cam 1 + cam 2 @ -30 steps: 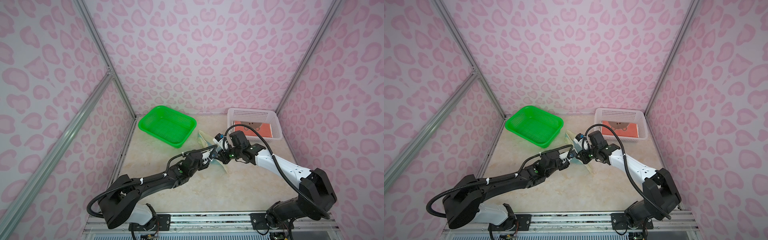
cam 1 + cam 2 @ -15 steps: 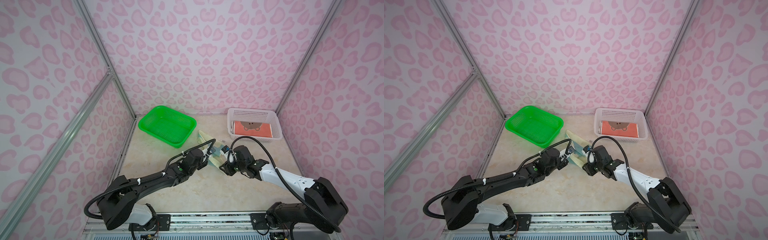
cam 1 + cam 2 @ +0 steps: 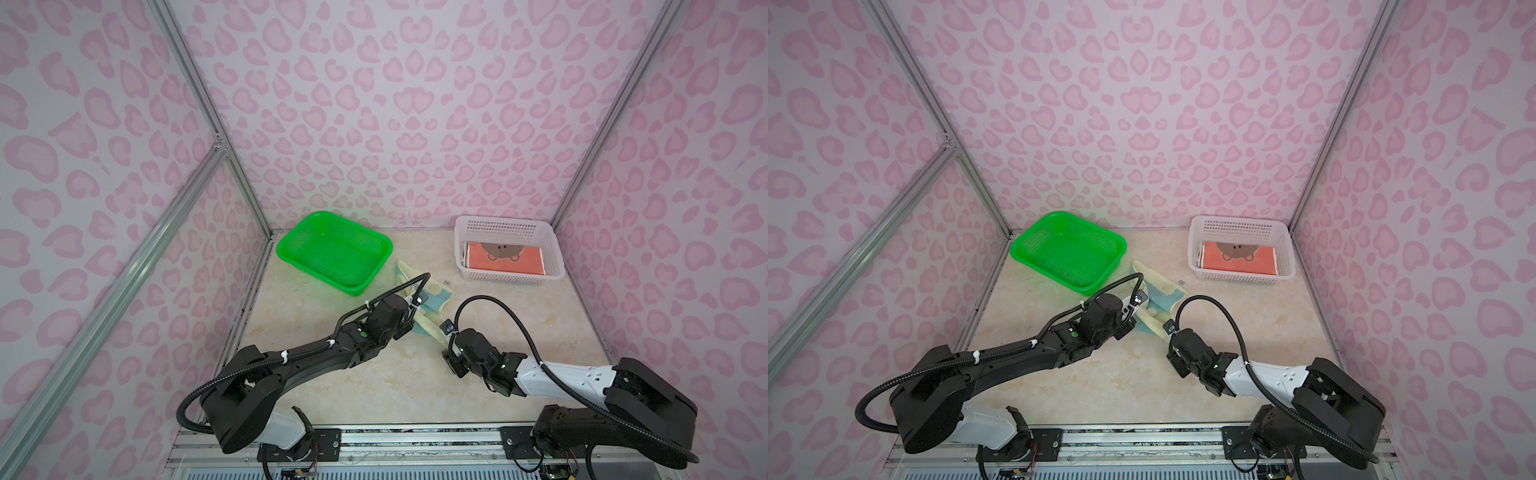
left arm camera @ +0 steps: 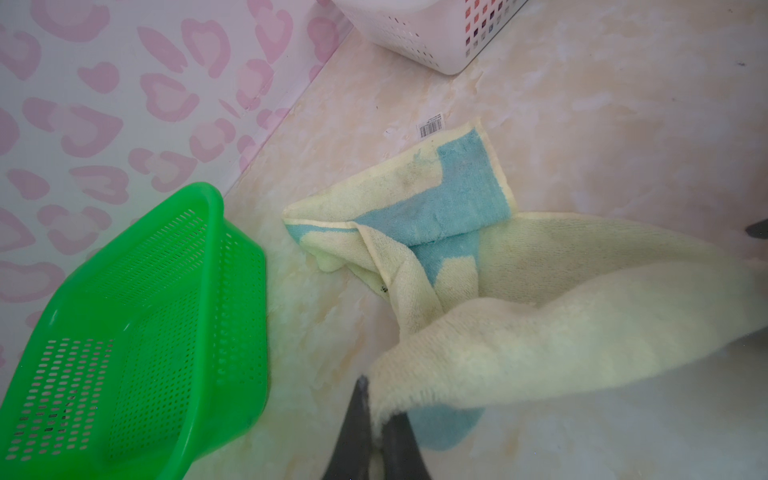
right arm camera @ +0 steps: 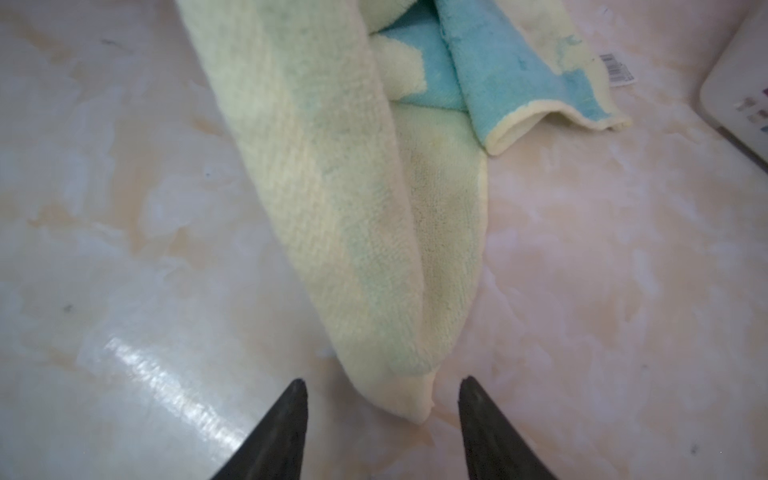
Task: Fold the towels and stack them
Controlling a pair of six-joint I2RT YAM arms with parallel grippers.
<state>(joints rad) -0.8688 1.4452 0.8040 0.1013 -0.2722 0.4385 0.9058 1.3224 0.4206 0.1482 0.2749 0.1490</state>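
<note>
A pale yellow towel with teal patches (image 3: 439, 296) (image 3: 1163, 300) lies crumpled mid-table. My left gripper (image 4: 376, 409) (image 3: 411, 321) is shut on one edge of it and holds that edge raised. The cloth runs from there as a long fold (image 5: 332, 187) across to my right gripper (image 5: 382, 388) (image 3: 444, 336). That gripper is open, and the fold's tip lies on the table between its fingertips, touching neither. An orange towel with a brown bear (image 3: 505, 259) (image 3: 1239, 259) lies folded flat in the white basket (image 3: 511, 277).
A green perforated basket (image 3: 332, 257) (image 4: 124, 332) stands at the back left, close to the yellow towel. The white basket (image 3: 1241, 279) (image 4: 415, 37) sits at the back right. A small barcode label (image 4: 431, 124) lies on the table by the towel. Pink-patterned walls enclose three sides.
My right gripper opened, let go of the yellow towel beside the left gripper and drew back toward the front. It is now down at the towel's front end. The left gripper kept its hold.
</note>
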